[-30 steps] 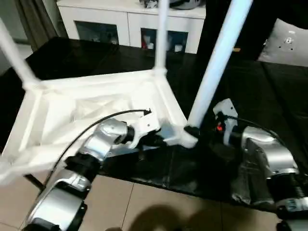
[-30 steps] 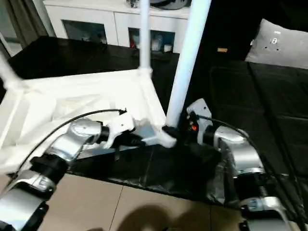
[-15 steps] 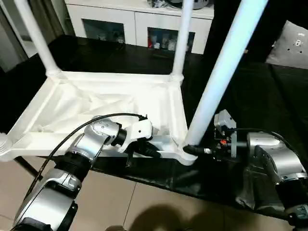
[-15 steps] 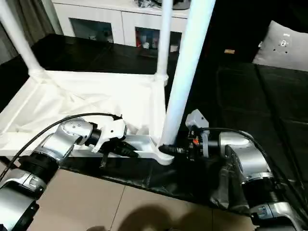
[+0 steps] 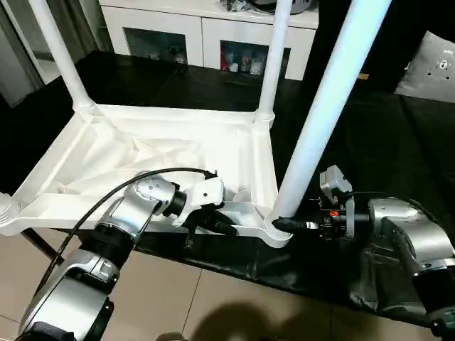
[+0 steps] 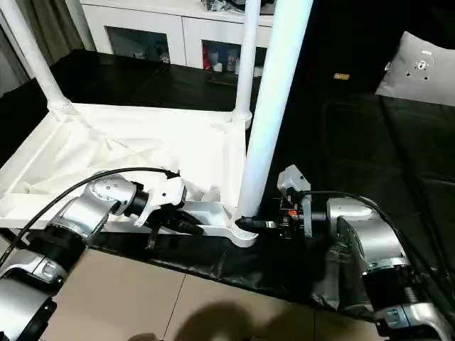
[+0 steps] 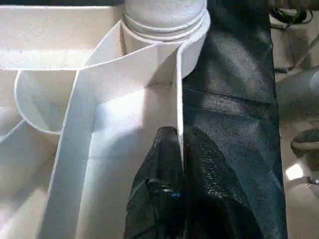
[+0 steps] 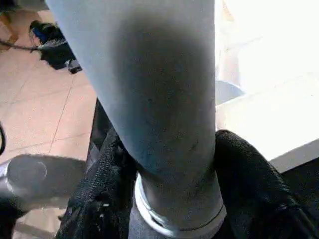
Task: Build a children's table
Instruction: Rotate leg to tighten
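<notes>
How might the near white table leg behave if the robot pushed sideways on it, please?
The near leg is long and stands only in a corner socket, so it may lever or wobble. Its smooth round tube probably slips between fingers. It looks like hollow plastic, likely light yet stiff.

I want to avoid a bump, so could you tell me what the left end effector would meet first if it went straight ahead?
Most likely the corner socket holding the near leg; the left end effector points along the table's rim wall towards it.
</notes>
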Controlling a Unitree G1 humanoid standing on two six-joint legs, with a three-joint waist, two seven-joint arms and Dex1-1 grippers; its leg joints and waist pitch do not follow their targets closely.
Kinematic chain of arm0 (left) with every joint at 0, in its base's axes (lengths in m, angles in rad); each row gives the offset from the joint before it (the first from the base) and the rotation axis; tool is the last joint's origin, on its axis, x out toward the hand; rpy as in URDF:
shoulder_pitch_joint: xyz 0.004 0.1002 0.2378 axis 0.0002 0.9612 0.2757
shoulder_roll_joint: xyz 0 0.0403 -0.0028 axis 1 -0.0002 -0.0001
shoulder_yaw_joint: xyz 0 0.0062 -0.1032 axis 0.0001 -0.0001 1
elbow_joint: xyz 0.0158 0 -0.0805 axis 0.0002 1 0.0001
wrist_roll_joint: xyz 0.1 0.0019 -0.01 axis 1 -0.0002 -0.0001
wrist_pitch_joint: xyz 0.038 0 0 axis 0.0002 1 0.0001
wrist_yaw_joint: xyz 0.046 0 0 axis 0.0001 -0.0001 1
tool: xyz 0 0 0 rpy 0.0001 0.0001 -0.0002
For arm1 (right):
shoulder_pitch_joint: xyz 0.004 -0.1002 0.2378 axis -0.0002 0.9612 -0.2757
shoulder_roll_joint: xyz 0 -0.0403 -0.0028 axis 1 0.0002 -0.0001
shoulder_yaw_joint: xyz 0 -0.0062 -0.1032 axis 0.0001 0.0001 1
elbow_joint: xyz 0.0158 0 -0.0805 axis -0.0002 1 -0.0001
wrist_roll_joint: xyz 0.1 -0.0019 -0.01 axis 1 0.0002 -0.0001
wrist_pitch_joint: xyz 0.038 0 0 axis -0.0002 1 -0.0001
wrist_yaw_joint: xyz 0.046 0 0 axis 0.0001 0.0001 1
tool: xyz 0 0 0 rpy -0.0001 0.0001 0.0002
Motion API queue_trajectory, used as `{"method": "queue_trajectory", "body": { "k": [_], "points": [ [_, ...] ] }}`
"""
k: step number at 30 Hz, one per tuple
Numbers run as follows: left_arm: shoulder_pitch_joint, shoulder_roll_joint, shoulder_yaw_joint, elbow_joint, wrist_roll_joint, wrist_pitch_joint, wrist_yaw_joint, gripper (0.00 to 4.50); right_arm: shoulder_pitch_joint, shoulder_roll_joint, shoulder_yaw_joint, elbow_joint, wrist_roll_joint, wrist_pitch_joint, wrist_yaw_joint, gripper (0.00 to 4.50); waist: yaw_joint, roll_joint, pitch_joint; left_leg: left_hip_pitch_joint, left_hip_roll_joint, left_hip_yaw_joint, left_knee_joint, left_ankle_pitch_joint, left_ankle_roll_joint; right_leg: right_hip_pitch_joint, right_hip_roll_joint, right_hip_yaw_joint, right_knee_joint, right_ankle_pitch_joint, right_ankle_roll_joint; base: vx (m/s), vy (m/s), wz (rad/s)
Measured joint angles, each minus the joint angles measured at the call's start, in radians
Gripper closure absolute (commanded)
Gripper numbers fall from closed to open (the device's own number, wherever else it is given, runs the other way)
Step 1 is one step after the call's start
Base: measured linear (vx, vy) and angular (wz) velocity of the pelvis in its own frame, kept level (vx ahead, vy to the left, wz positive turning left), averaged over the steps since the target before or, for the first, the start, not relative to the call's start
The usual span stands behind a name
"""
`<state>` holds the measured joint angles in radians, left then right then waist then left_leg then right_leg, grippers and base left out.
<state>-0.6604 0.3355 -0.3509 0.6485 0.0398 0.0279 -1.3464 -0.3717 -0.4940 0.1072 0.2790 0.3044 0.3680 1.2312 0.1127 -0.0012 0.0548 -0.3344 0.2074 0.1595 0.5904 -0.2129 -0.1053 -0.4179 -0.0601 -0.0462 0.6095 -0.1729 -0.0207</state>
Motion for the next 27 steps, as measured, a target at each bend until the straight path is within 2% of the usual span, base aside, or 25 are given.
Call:
{"method": "queue_trajectory", "body": {
  "k": [2,5,6,9,13,14,16,20,21,24,27],
  "points": [
    [0.001,-0.013,0.008,-0.004,0.009,0.045,0.051,4.5,-0.001,0.037,-0.021,-0.001,-0.01,0.019,-0.079,2.48,-0.002,0.0,0.0,0.002,0.0,0.0,0.0,0.0,-0.001,0.001,0.0,0.0,0.001,0.001,-0.001,0.0,0.0,0.0],
    [-0.018,-0.085,0.047,0.016,0.047,0.135,0.233,4.5,-0.048,0.152,-0.08,0.049,-0.064,0.053,-0.337,2.49,-0.03,-0.001,0.0,0.002,-0.001,0.0,0.002,0.0,-0.007,0.001,0.0,0.001,0.0,0.0,0.004,0.0,0.0,0.0],
    [-0.021,-0.105,0.05,0.017,0.049,0.154,0.268,4.5,-0.061,0.164,-0.089,0.058,-0.071,0.064,-0.385,2.5,-0.036,-0.001,0.0,0.003,-0.001,0.0,0.002,0.0,-0.007,0.001,0.0,0.001,-0.001,0.0,0.004,0.0,0.0,0.0],
    [-0.029,-0.16,0.054,0.02,0.06,0.205,0.369,4.5,-0.092,0.202,-0.113,0.089,-0.083,0.08,-0.511,2.51,-0.043,0.002,-0.002,0.003,-0.001,0.0,0.0,0.0,-0.007,0.001,0.0,0.001,0.0,0.001,0.004,0.0,0.0,0.0],
    [-0.056,-0.241,0.085,0.052,0.079,0.27,0.536,4.5,-0.162,0.292,-0.151,0.174,-0.118,0.062,-0.719,2.51,-0.048,0.005,-0.004,0.002,-0.001,0.0,0.0,0.001,-0.007,0.001,0.0,0.001,0.0,0.001,0.004,0.0,0.0,0.0],
    [-0.058,-0.254,0.088,0.053,0.082,0.277,0.556,4.5,-0.163,0.298,-0.151,0.182,-0.127,0.044,-0.737,2.51,-0.048,0.005,-0.004,0.002,-0.001,0.0,0.001,0.001,-0.007,0.001,0.0,0.001,0.0,0.001,0.004,0.0,0.0,0.0],
    [-0.059,-0.265,0.092,0.053,0.086,0.282,0.575,4.5,-0.163,0.294,-0.143,0.195,-0.156,0.006,-0.737,1.82,-0.048,0.007,-0.006,0.001,-0.002,0.0,0.0,0.001,-0.005,0.002,0.0,0.001,-0.001,0.001,0.004,0.0,0.0,0.0],
    [-0.059,-0.263,0.087,0.05,0.09,0.278,0.573,4.5,-0.158,0.288,-0.135,0.193,-0.167,-0.008,-0.716,1.73,-0.048,0.007,-0.006,0.001,-0.002,0.0,0.0,0.001,-0.003,0.002,0.0,0.001,-0.001,0.002,0.002,0.0,0.0,0.0],
    [-0.058,-0.258,0.083,0.047,0.091,0.271,0.567,4.5,-0.154,0.282,-0.135,0.193,-0.162,-0.013,-0.703,1.45,-0.047,0.007,-0.005,0.001,-0.002,0.0,0.0,0.001,-0.003,0.002,0.0,0.001,-0.001,0.002,0.002,0.0,0.0,0.0],
    [-0.055,-0.232,0.068,0.042,0.091,0.24,0.534,4.5,-0.135,0.251,-0.128,0.193,-0.146,-0.047,-0.633,1.33,-0.048,0.007,-0.005,0.001,-0.001,0.0,-0.001,0.001,-0.003,0.001,0.0,0.001,-0.001,0.002,0.002,0.0,0.0,0.0],
    [-0.046,-0.198,0.058,0.041,0.09,0.192,0.484,4.5,-0.116,0.195,-0.117,0.19,-0.137,-0.079,-0.528,0.96,-0.047,0.007,-0.005,0.001,-0.001,0.0,-0.001,0.002,-0.002,0.001,0.0,0.0,-0.001,0.002,0.002,0.0,0.0,0.0]
  ]
}}
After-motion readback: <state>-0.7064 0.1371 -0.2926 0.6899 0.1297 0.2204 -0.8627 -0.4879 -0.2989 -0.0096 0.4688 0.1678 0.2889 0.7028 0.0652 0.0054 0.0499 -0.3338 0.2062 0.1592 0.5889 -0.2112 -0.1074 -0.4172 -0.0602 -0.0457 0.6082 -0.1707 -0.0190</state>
